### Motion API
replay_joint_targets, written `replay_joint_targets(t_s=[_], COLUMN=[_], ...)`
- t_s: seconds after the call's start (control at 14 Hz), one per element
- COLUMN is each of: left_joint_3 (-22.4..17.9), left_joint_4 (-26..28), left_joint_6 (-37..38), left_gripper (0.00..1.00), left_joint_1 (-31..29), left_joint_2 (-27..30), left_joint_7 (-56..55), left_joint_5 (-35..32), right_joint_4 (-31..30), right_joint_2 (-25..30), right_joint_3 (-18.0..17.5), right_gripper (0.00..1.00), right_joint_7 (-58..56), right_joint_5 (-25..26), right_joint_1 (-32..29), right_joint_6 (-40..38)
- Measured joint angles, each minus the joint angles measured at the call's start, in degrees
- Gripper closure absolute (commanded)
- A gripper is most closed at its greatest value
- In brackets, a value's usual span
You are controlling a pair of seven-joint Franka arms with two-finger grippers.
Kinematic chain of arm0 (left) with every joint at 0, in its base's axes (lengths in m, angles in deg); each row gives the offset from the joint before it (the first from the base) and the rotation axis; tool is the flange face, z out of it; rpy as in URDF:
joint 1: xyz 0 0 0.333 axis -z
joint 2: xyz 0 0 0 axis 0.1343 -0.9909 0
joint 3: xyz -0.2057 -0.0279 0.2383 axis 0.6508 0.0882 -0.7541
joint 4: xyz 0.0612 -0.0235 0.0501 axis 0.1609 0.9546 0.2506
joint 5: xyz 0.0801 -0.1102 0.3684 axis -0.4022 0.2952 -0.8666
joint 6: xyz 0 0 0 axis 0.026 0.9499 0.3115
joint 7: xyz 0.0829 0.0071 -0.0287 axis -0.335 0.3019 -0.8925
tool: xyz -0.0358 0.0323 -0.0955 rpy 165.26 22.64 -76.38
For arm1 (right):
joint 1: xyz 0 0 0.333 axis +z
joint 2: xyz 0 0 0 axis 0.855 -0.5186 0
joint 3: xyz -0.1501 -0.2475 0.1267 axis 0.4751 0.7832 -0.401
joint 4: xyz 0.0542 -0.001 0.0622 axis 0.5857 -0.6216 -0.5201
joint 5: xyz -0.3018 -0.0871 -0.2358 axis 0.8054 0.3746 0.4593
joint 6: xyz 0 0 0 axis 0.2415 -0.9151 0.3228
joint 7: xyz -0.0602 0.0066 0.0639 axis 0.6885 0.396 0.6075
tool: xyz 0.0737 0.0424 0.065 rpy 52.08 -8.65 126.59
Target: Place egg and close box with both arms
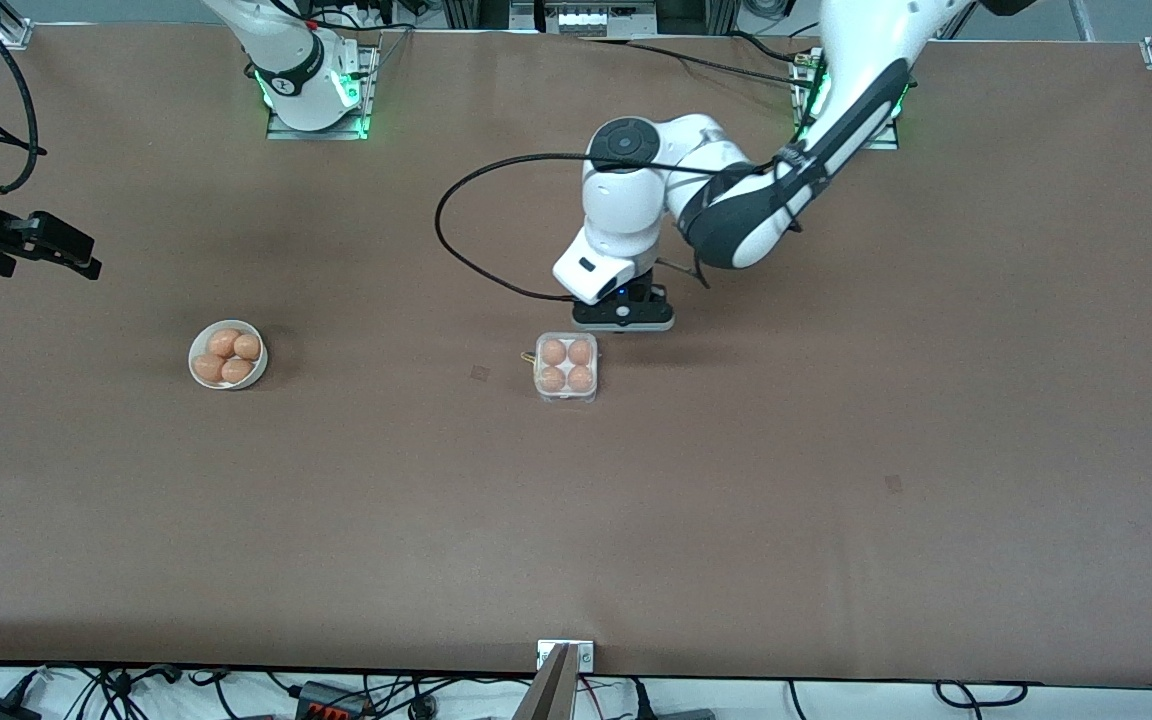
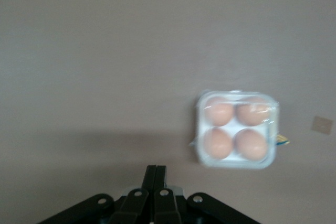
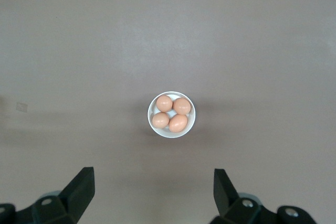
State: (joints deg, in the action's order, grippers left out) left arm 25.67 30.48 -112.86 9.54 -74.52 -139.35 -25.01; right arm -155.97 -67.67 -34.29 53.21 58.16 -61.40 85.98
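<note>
Four upright eggs fill the square box; left gripper jaws shut empty; right gripper jaws wide.

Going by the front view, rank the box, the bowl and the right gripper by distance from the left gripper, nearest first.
1. Box: just camera-side of the shut left gripper.
2. Bowl: toward the right arm's end.
3. Right gripper: open, at that end's table edge.

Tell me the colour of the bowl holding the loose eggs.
White; the bowl shows best in the right wrist view.
</note>
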Motion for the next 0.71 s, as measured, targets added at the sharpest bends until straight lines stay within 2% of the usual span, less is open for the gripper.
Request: replay_joint_targets(t_s=[0.14,0.21,0.29,0.43,0.5,0.71], left_joint_3=[9.23,12.49,14.61,15.92,15.93,15.90], left_joint_4=[-0.02,-0.03,-0.08,-1.13,-2.33,-6.04], left_joint_6=[7.24,9.95,12.10,15.05,16.60,18.90], left_gripper=[0.95,0.89,0.78,0.10,0.00,0.00], left_joint_1=[-9.65,-13.58,-16.73,-20.92,-22.28,-25.79], left_joint_2=[0.28,0.38,0.51,0.70,0.69,0.69], left_joint_7=[0.33,1.64,4.54,12.54,16.94,25.30], left_joint_5=[0.00,-0.01,-0.01,-0.02,-0.02,-0.02], right_joint_4=[0.02,0.04,0.07,0.14,0.14,0.14], right_joint_2=[-0.01,0.07,0.26,0.73,0.90,1.01], right_joint_3=[0.00,0.00,0.00,0.00,0.00,0.00], right_gripper=[0.00,0.00,0.00,0.00,0.00,0.00], right_joint_7=[0.00,0.00,0.00,0.00,0.00,0.00], right_joint_5=[0.00,0.01,0.01,0.01,0.01,0.01], right_joint_1=[0.00,-0.01,-0.01,-0.01,-0.01,0.00], right_joint_6=[0.00,0.00,0.00,0.00,0.00,0.00])
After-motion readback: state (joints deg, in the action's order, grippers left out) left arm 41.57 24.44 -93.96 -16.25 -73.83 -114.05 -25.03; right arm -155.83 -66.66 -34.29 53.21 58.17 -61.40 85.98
